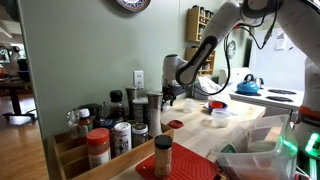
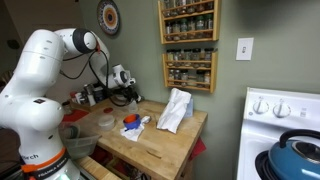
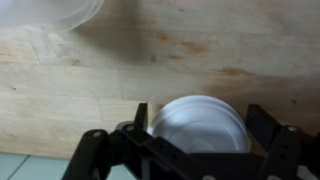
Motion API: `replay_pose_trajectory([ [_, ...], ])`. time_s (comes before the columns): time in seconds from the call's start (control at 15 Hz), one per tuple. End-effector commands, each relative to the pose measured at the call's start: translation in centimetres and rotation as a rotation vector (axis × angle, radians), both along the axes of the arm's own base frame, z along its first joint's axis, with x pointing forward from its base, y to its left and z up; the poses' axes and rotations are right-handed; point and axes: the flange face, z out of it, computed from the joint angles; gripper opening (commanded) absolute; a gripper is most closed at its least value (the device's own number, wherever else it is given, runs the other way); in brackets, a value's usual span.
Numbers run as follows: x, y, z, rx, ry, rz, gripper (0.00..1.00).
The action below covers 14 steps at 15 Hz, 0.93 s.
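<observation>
Between the two black fingers of your pincer (image 3: 198,112), in the wrist view, lies a round white plastic disc with a raised rim (image 3: 200,132); whether it is a lid or a shallow dish you cannot tell. Your jaws stand at their widest, one on each side of the disc, and have hold of nothing. Spread so, they clear its rim on both sides. How high they hang above it the wrist view does not show. The disc rests flat on the pale wooden butcher-block counter (image 3: 120,70), a level seat from which it cannot roll. At the top corner of that view, the curved edge of a clear plastic tub (image 3: 50,12) lies well apart from the disc. In both exterior views your white jointed arm (image 2: 45,70) reaches over the counter, so the pincer points down at the wood. Farther out, a small white bowl (image 1: 220,117) sits on the open counter. A cluster of glass spice jars with dark and red lids (image 1: 105,135) stands upright at the near end, packed close so that none tips. A crumpled white cloth (image 2: 175,110) is heaped on the counter, a wooden wall rack of small jars (image 2: 188,45) hangs above it, and a blue kettle (image 2: 297,160) sits on the stove alongside.
</observation>
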Motion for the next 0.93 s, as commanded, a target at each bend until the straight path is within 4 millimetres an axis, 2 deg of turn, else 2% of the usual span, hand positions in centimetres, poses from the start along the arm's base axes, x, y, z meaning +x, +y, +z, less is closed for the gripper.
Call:
replay_pose_trajectory([
  [0.0,0.8,-0.2,-0.6,0.031,-0.026,-0.003,1.00],
  [0.87,2.2,-0.9,-1.3,0.047,-0.130,0.002,1.00],
])
